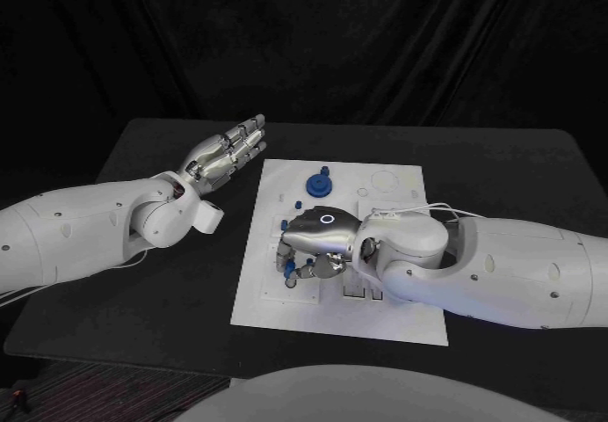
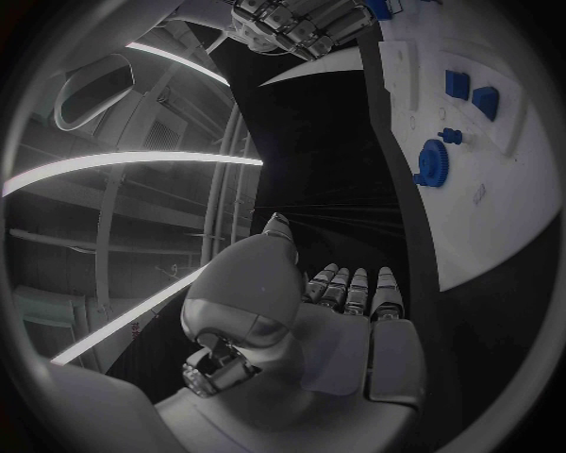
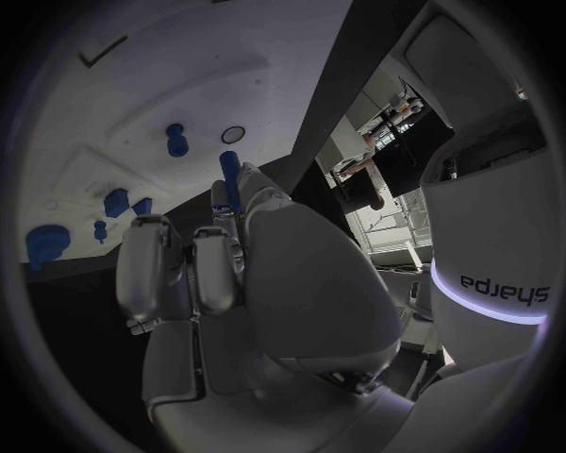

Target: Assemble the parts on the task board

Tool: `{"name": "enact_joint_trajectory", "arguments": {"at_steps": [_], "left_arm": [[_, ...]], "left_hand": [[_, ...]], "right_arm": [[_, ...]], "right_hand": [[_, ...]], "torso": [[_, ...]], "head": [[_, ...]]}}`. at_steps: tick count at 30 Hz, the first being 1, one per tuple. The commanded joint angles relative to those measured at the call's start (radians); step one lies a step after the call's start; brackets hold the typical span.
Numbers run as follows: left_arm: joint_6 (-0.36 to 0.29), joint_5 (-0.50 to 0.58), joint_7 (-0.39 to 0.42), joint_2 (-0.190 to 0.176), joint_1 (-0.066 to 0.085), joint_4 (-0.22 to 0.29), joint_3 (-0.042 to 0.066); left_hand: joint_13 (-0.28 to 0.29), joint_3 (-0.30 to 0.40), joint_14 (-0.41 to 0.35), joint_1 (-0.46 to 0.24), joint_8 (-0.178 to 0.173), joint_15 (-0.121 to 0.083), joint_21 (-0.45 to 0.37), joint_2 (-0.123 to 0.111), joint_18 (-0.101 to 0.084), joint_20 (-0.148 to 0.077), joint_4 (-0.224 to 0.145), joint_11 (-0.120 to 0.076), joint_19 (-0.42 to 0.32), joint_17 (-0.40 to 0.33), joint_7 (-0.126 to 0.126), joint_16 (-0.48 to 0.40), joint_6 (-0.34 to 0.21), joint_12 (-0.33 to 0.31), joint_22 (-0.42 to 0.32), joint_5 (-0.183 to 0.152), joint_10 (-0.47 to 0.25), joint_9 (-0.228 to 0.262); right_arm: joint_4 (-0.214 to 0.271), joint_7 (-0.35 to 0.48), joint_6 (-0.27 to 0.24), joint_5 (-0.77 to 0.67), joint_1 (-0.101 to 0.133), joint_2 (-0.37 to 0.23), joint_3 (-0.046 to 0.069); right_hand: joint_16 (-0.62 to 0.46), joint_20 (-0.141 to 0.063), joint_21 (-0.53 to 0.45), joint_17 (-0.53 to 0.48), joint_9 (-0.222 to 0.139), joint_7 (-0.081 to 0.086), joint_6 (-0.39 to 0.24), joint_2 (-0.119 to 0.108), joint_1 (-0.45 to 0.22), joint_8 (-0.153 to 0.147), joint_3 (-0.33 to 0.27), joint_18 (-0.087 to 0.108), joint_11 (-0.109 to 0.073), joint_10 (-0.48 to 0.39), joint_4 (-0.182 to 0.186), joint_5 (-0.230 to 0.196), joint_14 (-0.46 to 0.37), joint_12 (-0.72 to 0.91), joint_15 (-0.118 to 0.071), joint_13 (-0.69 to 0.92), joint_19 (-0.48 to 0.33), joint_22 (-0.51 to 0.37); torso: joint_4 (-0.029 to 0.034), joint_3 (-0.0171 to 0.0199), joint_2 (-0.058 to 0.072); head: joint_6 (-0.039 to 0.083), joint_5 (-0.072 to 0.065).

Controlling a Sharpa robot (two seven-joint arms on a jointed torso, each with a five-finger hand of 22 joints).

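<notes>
The white task board [image 1: 395, 309] lies in the middle of the black table. My right hand [image 1: 318, 243] hovers over its left part, fingers curled down, and pinches a small blue peg [image 3: 229, 174] at its fingertips. A round blue gear [image 1: 320, 184] sits near the board's far edge, with a small blue piece [image 1: 324, 169] just beyond it. In the right wrist view more blue parts [image 3: 116, 202] stand on the board [image 3: 177, 75], beside a blue knob [image 3: 177, 140]. My left hand [image 1: 228, 152] floats open off the board's far left corner, fingers straight and together.
Bare black table [image 1: 152, 299] surrounds the board. The left wrist view shows the gear [image 2: 432, 162], two blue blocks [image 2: 470, 91] set in the board [image 2: 507, 198], and my right hand [image 2: 295, 24] beyond them. A round hole [image 1: 384, 180] marks the board's far right.
</notes>
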Motion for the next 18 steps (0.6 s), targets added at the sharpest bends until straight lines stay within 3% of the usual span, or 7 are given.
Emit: {"name": "enact_joint_trajectory", "arguments": {"at_steps": [1,18], "left_arm": [[0.014,0.001,0.008,0.001,-0.001,0.001,0.001],[0.025,0.001,0.012,0.006,-0.001,-0.003,0.001]], "left_hand": [[-0.001,-0.008,-0.002,0.010,0.003,0.009,-0.003,-0.001,-0.011,0.008,-0.002,0.010,0.001,-0.002,0.011,-0.004,0.002,-0.003,-0.001,0.009,-0.001,0.000],[-0.001,-0.013,-0.002,0.017,0.005,0.005,-0.003,-0.006,-0.003,0.013,-0.001,0.014,0.001,-0.002,0.015,-0.004,0.010,-0.003,-0.001,0.035,-0.001,0.002]], "right_arm": [[0.001,-0.001,0.031,-0.015,-0.006,-0.001,0.000],[-0.013,0.005,0.022,-0.058,-0.027,0.007,0.000]], "right_hand": [[0.000,-0.004,-0.006,-0.001,0.002,0.003,0.008,0.002,0.012,0.000,0.007,-0.013,-0.037,0.042,-0.002,0.003,0.001,-0.003,-0.008,0.002,0.000,0.188],[0.000,-0.004,-0.006,-0.001,0.002,0.004,0.010,0.001,0.008,-0.001,0.005,-0.013,-0.036,0.047,-0.001,0.000,0.001,-0.004,-0.008,0.003,0.000,0.188]], "torso": [[0.0009,0.0010,0.000],[-0.0004,0.0010,0.000]], "head": [[0.000,-0.002],[0.000,-0.002]]}}
